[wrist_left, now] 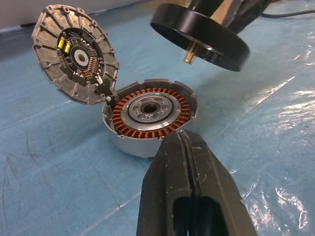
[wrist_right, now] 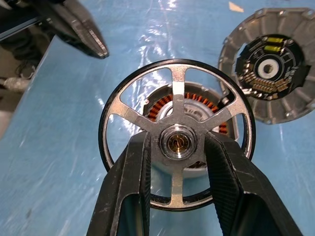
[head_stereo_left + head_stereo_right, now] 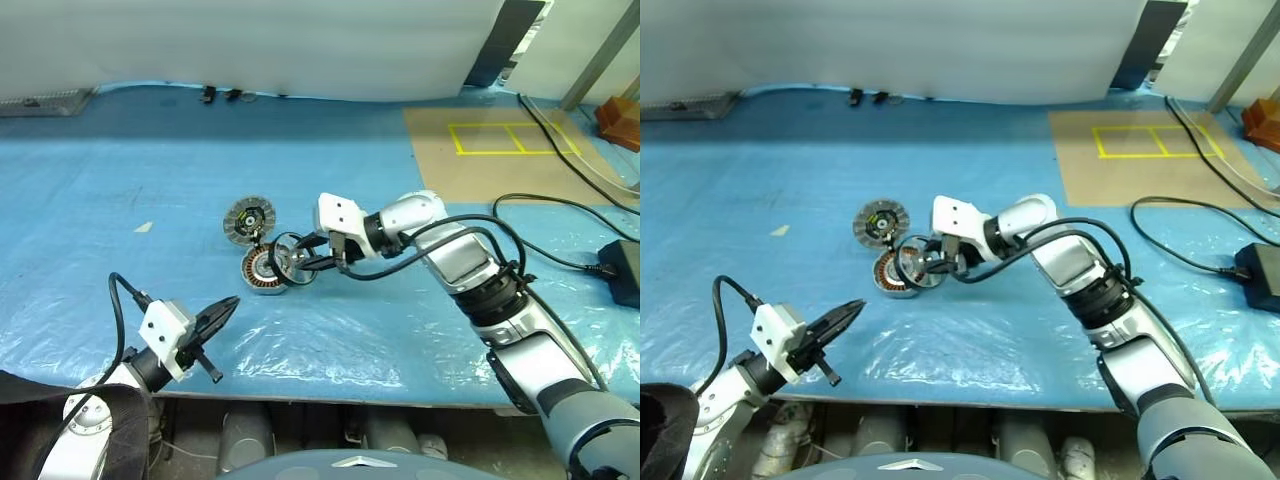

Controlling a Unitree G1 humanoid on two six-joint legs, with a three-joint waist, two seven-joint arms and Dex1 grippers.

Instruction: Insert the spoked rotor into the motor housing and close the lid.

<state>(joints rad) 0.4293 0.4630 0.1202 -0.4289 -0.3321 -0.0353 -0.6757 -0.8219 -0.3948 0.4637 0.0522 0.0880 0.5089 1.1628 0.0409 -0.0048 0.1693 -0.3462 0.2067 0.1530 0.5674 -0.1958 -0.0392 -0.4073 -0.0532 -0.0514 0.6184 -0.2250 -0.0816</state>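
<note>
One blue plastic sheet point(image 3: 120, 200) covers most of the work surface. Two grippers show: the right gripper point(image 2: 178, 142) clamps its two fingers on the hub of the single spoked rotor point(image 2: 177, 123), holding it lifted just above the one motor housing point(image 1: 150, 115), not yet seated. The left gripper point(image 3: 225, 312) hovers nearby, clenched on nothing. One lid point(image 1: 74, 54) stands tilted open, touching the housing's edge.

the spoked rotor point(image 2: 176, 141) hangs over the motor housing point(image 1: 150, 115), its mouth clear; lid point(image 1: 74, 54) tilted open beside.
</note>
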